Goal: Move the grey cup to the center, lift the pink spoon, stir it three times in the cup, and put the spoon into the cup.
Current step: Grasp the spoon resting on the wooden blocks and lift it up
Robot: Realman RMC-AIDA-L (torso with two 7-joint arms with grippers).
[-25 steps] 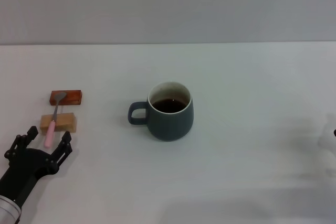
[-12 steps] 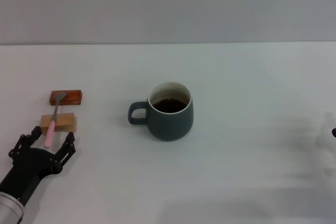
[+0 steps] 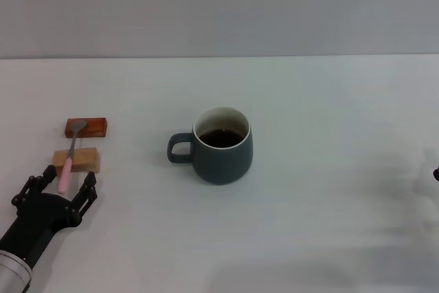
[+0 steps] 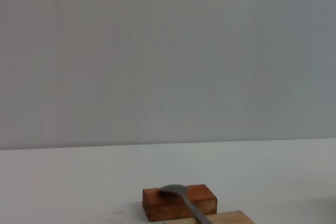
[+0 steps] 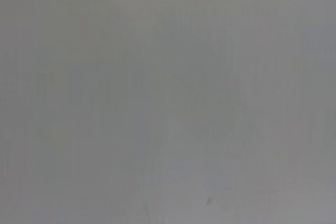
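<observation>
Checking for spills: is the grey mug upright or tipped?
Upright: the squat dark grey mug stands on its base on the white table, cream rim up, dark liquid level inside.

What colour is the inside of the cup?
Pale cream, with dark liquid in the grey cup; the head view shows it best.

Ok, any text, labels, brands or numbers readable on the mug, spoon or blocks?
None. The grey cup, the pink spoon, the reddish-brown block and the tan wooden block show plain surfaces with no print in any view.
</observation>
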